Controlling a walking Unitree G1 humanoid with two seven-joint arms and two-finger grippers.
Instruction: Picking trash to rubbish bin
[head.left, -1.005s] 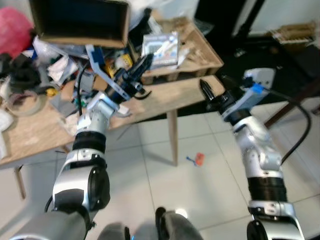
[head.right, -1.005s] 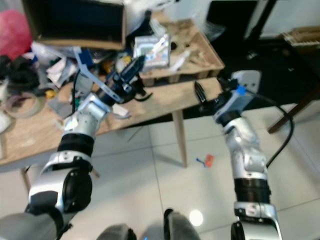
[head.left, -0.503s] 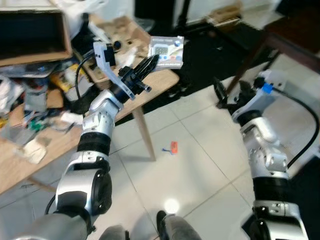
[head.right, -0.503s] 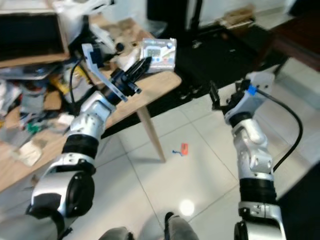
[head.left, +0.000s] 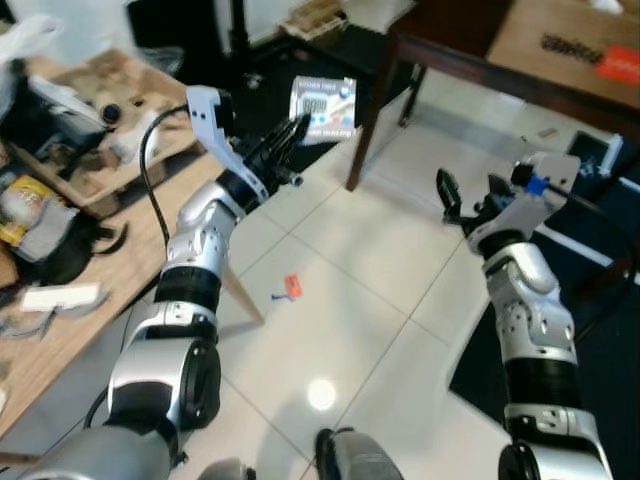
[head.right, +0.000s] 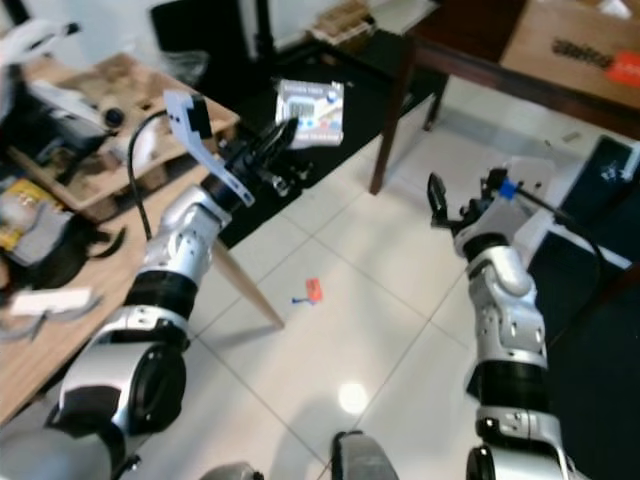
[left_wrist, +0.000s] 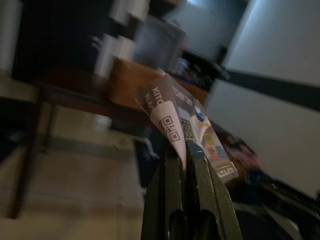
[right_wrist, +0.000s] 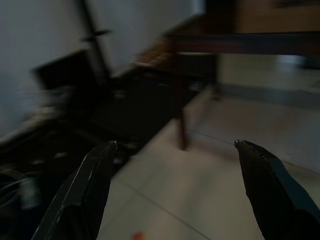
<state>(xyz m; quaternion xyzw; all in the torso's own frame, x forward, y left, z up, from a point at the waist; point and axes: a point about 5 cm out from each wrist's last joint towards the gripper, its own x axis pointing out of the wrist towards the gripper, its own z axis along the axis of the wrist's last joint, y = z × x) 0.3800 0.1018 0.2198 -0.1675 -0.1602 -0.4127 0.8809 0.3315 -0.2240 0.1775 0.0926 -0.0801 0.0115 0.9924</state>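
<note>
The left gripper (head.left: 297, 128) is pinching a printed card package (head.left: 324, 108) by its edge, raised above the floor. The right gripper (right_wrist: 175, 190) is waiting with jaws wide. That thin edge grip risks slipping mid-walk.

Open white floor (head.left: 370, 260) is seen between the cluttered desk (head.left: 60, 330) on the left and the dark table (head.left: 470, 40) ahead.

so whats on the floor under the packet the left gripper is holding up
The left gripper pinches a printed timer packet in the air. Below it lie a black mat and white floor tiles; a small orange scrap lies nearer the wooden table.
</note>
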